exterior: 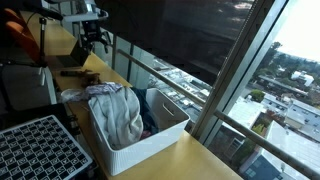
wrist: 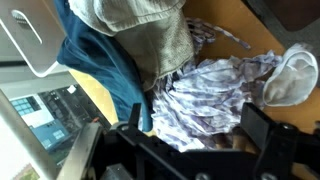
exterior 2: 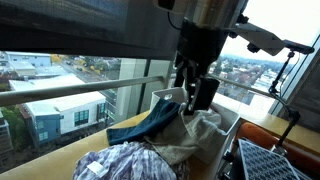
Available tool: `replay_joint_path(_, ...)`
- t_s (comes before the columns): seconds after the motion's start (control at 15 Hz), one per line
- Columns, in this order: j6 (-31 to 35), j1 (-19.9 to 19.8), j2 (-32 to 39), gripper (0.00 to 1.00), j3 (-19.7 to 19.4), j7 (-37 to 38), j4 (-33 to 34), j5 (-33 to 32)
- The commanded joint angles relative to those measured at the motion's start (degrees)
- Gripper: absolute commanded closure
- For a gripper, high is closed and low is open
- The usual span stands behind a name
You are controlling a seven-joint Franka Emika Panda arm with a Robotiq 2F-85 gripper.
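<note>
Gripper (wrist: 195, 145) fingers fill the lower edge of the wrist view, dark and spread wide apart, with nothing clamped between them (the jaws stand open and empty). Directly beneath, seen through the gap, lies a checked shirt (wrist: 215, 95), crumpled, in pale blue and white. Beside it and partly over it lies a blue garment (wrist: 100, 65), and on top of that a grey cloth (wrist: 150, 30). A white mesh cloth (wrist: 290, 80) touches the shirt's other edge. In an exterior view the gripper (exterior 2: 195, 97) hangs upright well above the heap, clear of the grey cloth (exterior 2: 198, 135), with the checked shirt (exterior 2: 130, 160) in front and the blue garment (exterior 2: 140, 128) to one side. The clothes lie partly in and partly outside a white basket (exterior: 150, 145), which stands on a wooden counter (exterior: 190, 160). A black grid tray (exterior: 40, 150) lies just beside the basket. Beyond the counter runs a window rail (exterior 2: 70, 92), and past the glass, far below, are city buildings (exterior: 290, 100).
</note>
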Motion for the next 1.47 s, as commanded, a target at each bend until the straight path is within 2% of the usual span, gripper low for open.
replay_joint_path(0.0, -3.5, 0.3, 5.6, 0.0, 0.8, -10.2, 7.7, -3.2)
replay_joint_path(0.4, -3.0, -3.3, 16.3, 0.0, -1.5, -32.4, 16.2, -5.1)
replay_joint_path(0.6, -2.6, -4.8, 21.4, 0.0, -2.8, -38.8, 18.2, -5.0)
replay_joint_path(0.93, -0.3, -4.3, 27.9, 0.0, -4.4, -37.7, 16.3, -5.4)
replay_joint_path(1.4, 0.8, -4.8, 31.2, 0.0, -5.7, -37.2, 12.4, -7.4)
